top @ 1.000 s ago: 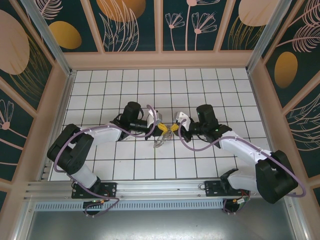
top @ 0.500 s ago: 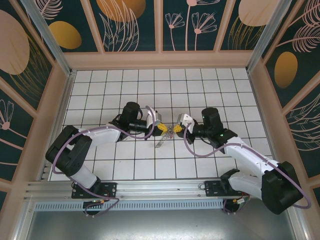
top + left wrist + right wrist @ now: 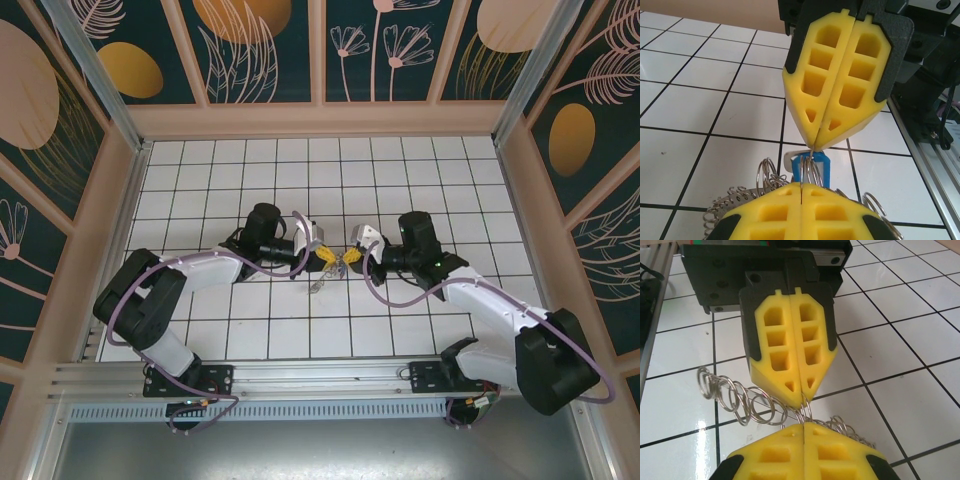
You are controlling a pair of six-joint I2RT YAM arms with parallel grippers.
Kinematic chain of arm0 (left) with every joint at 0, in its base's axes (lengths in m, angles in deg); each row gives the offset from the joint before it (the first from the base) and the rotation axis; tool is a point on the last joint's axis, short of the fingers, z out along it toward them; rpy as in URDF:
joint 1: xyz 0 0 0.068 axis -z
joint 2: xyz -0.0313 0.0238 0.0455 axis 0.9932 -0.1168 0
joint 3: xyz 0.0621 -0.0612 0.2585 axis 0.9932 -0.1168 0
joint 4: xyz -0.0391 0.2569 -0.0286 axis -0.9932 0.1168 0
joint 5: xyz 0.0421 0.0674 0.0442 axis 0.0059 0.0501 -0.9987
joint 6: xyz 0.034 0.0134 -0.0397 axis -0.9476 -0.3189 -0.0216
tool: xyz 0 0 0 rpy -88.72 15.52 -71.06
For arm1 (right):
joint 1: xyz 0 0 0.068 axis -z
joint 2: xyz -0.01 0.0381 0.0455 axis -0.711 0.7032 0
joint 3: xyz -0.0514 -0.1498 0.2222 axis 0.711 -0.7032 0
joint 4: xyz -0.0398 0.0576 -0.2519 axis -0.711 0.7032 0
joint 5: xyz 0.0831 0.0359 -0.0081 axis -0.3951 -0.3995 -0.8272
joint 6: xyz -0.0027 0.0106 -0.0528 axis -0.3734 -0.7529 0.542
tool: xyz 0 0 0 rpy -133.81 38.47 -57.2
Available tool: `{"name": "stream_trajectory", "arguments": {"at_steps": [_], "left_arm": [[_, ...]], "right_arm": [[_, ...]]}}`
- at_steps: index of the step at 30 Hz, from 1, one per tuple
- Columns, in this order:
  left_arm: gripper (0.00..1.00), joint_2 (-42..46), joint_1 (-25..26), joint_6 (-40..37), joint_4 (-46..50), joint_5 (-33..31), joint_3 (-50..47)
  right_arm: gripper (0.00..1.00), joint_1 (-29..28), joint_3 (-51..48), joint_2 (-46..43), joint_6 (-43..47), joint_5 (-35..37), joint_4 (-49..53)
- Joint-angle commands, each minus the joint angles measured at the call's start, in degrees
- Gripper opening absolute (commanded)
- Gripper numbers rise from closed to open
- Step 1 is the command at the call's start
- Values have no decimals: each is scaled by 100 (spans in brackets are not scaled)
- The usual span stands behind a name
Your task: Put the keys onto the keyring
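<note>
Keyring (image 3: 742, 402) hangs over the middle of the floor (image 3: 200, 170), stretched between two yellow tips that meet nose to nose. Left gripper (image 3: 326, 258) is at 9 o'clock of that meeting point. Its pads are clenched flat on the wire, and the loose coils fall away from it toward 7 o'clock, well above the floor. Just under the meeting point, at 6 o'clock of it in the left wrist view, a blue key (image 3: 810, 169) sits among the rings; I cannot tell if it is already threaded. Right gripper (image 3: 349, 256) is at 3 o'clock, also clenched, pinching one thin loop at its very tip.

I judge that the step in hand is to part one coil and slide a key in. To do it well, the left side should hold firm and not move, while the right one pulls gently toward 3 o'clock, only enough to open a gap. The hold is at the extreme tip, so a quick pull may let the wire slip out.
</note>
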Motion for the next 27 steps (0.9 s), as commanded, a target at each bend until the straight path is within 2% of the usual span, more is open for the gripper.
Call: {"name": "stream_trajectory", "arguments": {"at_steps": [1, 6, 16, 27], "left_arm": [[0, -51, 30, 108, -276, 160, 198], [0, -85, 31, 175, -241, 122, 248], [0, -121, 26, 110, -162, 151, 285], [0, -52, 28, 180, -320, 111, 215]], "right_arm": [[0, -46, 211, 70, 46, -340, -114], [0, -100, 136, -1, -15, -199, -225], [0, -346, 125, 171, -313, 586, -891], [0, -411, -91, -82, -431, 1436, -561]]}}
